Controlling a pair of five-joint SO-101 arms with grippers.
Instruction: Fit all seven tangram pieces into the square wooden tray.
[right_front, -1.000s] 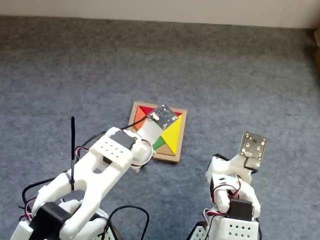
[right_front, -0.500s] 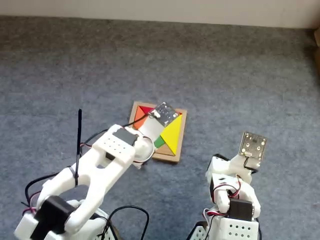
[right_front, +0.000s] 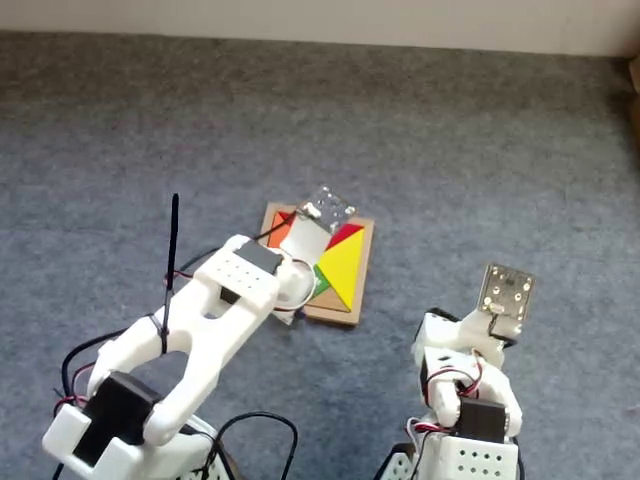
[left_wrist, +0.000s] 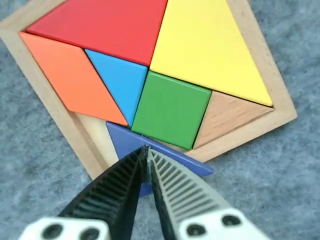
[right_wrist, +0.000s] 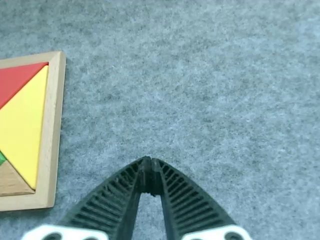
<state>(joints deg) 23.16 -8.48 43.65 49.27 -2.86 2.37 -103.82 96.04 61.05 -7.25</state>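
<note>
We see the left gripper (left_wrist: 145, 151) closed tight, tips at the dark blue triangle (left_wrist: 187, 161) — it lies askew over the near rim of the tray (left_wrist: 71, 125) — and beyond it the green square (left_wrist: 170, 110), red triangle (left_wrist: 105, 22) and yellow triangle (left_wrist: 205, 50) sit flat inside.

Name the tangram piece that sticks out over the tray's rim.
The dark blue piece, at the tips of the left tool: it juts out over the rim of the tray, while the red, yellow, orange, light blue and green pieces sit inside.
</note>
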